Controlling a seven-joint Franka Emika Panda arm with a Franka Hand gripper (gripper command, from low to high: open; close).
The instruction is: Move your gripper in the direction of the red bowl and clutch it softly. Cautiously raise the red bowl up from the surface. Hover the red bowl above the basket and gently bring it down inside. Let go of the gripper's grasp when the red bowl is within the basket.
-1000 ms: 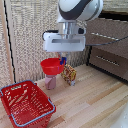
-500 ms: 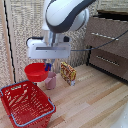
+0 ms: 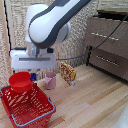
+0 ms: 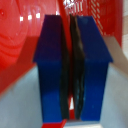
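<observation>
**Red bowl carried by its rim above the basket**

The small, shallow, glossy red plastic bowl point(image 3: 21, 82) is seen at the left of the exterior view, held clear of the light wooden worktop point(image 3: 95, 102) and over the far left corner of the large red lattice-sided plastic basket point(image 3: 27, 104) with its blue-grey rim. The white blocky tool point(image 3: 33, 71) with two short dark-blue fingers point(image 4: 52, 65) is closed to a narrow gap; in the wrist view a thin red wall is seen pinched between the pads, with glossy red surface spreading to one side, so the bowl is judged to be gripped by its rim.

The bowl is judged light and stiff, but smooth and slippery. A thin rim gives little contact area, so a tilt or swing under the off-centre grip is thought possible. A soft squeeze should suffice; a harder one might flex the plastic. The rim pinch is judged the only practical hold.

A pink cup point(image 3: 49, 80) and a patterned snack packet point(image 3: 68, 73) stand just beyond the basket.
</observation>
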